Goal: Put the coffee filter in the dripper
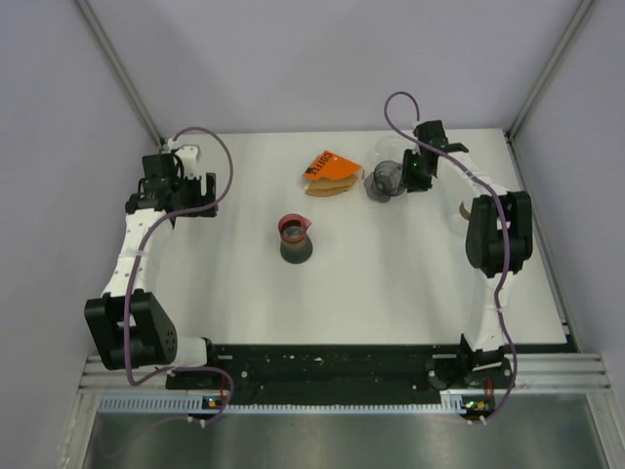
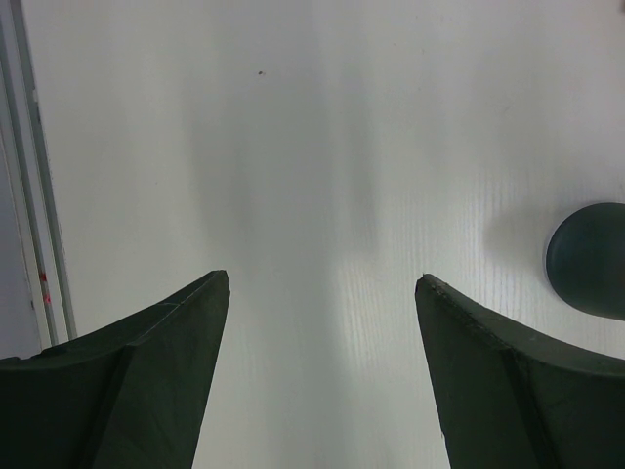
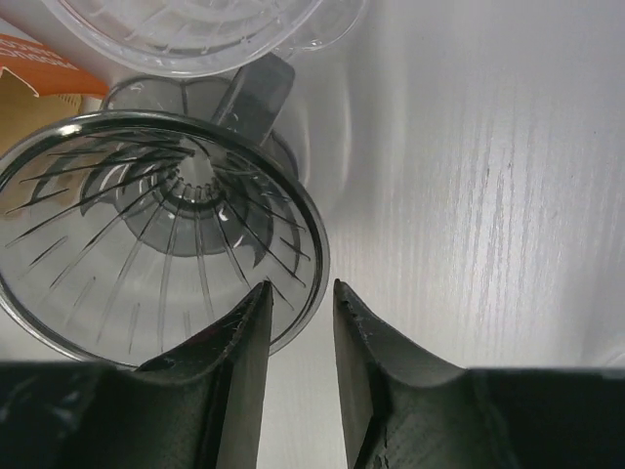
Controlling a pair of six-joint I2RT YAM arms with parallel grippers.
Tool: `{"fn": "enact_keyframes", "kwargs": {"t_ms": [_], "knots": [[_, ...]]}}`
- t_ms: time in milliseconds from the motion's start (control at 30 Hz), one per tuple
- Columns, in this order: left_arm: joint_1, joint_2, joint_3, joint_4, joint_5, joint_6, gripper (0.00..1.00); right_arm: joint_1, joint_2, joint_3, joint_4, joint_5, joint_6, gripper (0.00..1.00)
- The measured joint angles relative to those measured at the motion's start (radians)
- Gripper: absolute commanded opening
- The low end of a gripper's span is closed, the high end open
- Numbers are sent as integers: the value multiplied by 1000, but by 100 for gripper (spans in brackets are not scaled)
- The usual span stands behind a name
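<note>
My right pincer is narrow and straddles the rim of the dripper near the tabletop's far edge. I cannot tell whether it grips. My left pincer stands wide, holding nothing. The filter lies near the dripper, not yet picked up. Placement remains.

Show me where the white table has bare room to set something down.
Free: the near strip of white table before the dark red-rimmed carafe, and the stretch between it and the left gripper. Crowded: the far side, with orange filter packet, smoky plastic dripper and right gripper.
</note>
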Motion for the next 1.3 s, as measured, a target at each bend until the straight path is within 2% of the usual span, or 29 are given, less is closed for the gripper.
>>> {"fn": "enact_keyframes", "kwargs": {"t_ms": [267,400,567,633,733,933,1067,1300], "knots": [[0,0,0,0,0,0,83,-5,2,47,-2,-5,0,38],[0,0,0,0,0,0,83,-6,36,112,0,-24,0,31],[0,0,-7,0,0,2,83,-9,92,131,-6,-58,3,28],[0,0,-8,0,0,4,83,-10,105,129,-13,-63,1,21],[0,0,-9,-1,2,4,83,-11,106,129,-19,-78,-11,0],[0,0,-9,-11,34,14,82,-13,102,130,-11,-163,-64,0],[2,0,3,-63,120,48,80,-13,59,127,-49,-243,-151,0],[-3,-10,135,-227,468,180,78,31,-165,159,-189,-446,-395,0]]}}
